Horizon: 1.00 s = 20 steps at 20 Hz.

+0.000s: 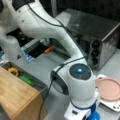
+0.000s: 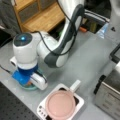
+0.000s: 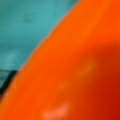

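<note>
A smooth, glossy orange object (image 3: 82, 75) fills the wrist view, pressed against the lens, its shape cut off; teal surface (image 3: 22, 27) shows behind. In a front view the gripper (image 2: 30, 83) points down onto a teal dish (image 2: 26, 86) on the grey counter (image 2: 85, 62), fingers hidden; whether it grips cannot be told. Just beside sits a matte pink round pan (image 2: 60, 105) on a white square base (image 2: 80, 103).

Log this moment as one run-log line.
end effector: low over teal dish | wrist view: orange object fills frame on teal | nearby: pink pan, toaster oven
</note>
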Motion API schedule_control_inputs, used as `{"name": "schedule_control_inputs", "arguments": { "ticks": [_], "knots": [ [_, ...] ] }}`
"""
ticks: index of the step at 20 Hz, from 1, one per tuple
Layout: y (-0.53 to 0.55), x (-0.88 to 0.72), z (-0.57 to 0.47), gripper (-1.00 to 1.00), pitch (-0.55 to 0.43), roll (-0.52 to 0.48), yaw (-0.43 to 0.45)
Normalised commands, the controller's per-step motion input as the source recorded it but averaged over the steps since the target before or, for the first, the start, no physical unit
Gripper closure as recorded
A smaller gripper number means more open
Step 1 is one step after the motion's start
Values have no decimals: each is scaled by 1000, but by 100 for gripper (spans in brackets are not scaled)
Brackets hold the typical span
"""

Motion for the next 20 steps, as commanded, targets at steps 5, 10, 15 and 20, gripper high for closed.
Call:
{"name": "schedule_control_inputs", "arguments": {
  "ticks": [5,10,15,20],
  "knots": [
    [2,59,301,100,158,0,21],
    [78,118,133,100,152,3,11],
    [331,164,170,100,140,64,7],
    [547,219,200,100,133,64,-76]
  ]
}}
